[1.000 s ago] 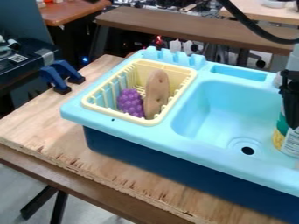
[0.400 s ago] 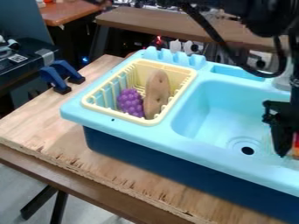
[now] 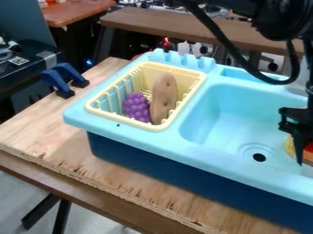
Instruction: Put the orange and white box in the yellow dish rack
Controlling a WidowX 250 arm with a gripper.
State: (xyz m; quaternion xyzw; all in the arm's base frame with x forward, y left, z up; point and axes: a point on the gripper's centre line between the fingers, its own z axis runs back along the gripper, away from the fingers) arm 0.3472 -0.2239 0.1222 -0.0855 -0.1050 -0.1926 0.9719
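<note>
Behind the work surface stand a long brown bench (image 3: 183,28) and a reddish-brown table (image 3: 76,10), with dark equipment (image 3: 24,66) at the left. The object nearest the black gripper (image 3: 298,148) is at the right edge of the sink unit (image 3: 137,135), showing patches of bright red and orange-brown (image 3: 308,156); it may be a labelled container. The gripper hangs in front of it, and whether the pincer is apart, together or clamped on the object cannot be told. The sink unit has a smooth, light-blue moulded top with rounded corners, a round dark drain (image 3: 259,157) and a dark-blue base. In its left part, a pale-yellow slatted basket (image 3: 160,127) holds a bumpy purple bunch of grapes (image 3: 136,107) beside an upright, oblong brown potato (image 3: 164,98). Beneath lies pale, grained plywood (image 3: 36,132) with a splintered front edge; blue clamps (image 3: 58,82) grip its far left side. The frame cuts off the object and the sink's right end, and the gripper hides part of the object.
</note>
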